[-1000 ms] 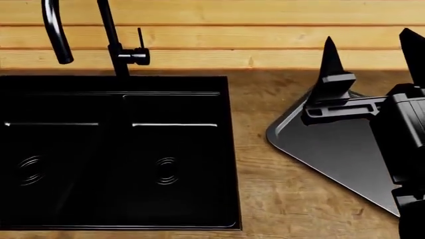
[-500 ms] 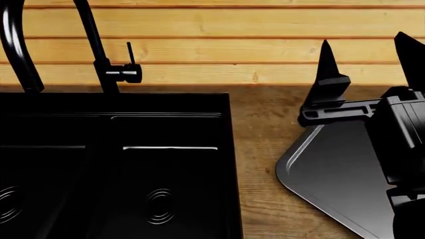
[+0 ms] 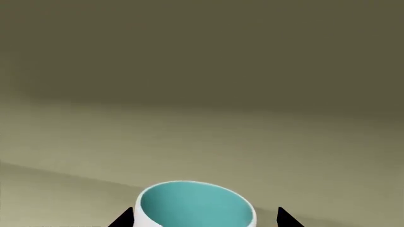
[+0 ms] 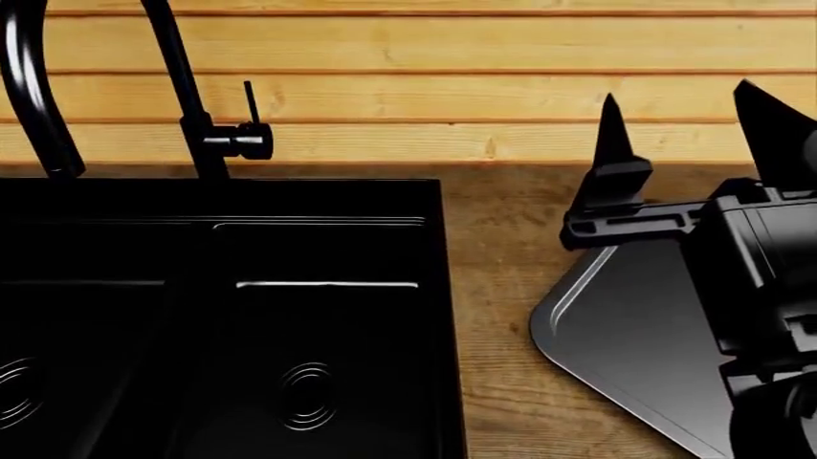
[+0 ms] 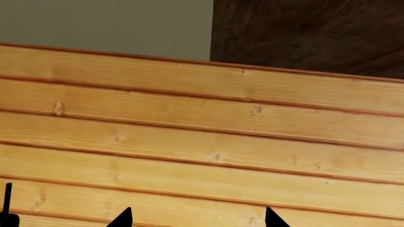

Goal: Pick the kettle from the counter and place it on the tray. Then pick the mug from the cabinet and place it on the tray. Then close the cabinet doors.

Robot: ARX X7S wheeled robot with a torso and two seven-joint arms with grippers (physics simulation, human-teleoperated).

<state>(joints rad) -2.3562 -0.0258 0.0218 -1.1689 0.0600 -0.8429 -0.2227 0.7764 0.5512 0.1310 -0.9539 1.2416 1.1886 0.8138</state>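
Observation:
The white mug (image 3: 196, 208) with its teal inside sits between the two black fingertips of my left gripper (image 3: 203, 218), which is open. A gap shows on one side of the mug, and a plain olive surface lies behind it. The dark grey tray (image 4: 626, 325) lies at an angle on the brown counter (image 4: 498, 316), right of the sink. My right gripper (image 4: 678, 96) hovers open and empty over the tray's far corner, pointing at the plank wall; its tips (image 5: 197, 217) frame only planks. The kettle is out of view.
A black double sink (image 4: 217, 316) fills the left of the counter, with a tall black faucet (image 4: 179, 86) behind it. Pale wooden wall planks (image 4: 422, 96) back the counter. A dark wood panel (image 5: 303, 33) shows above the planks in the right wrist view.
The head view first shifted, so sink and tray slid lower in frame, then held still. My right gripper has since moved slightly left and lower, still open.

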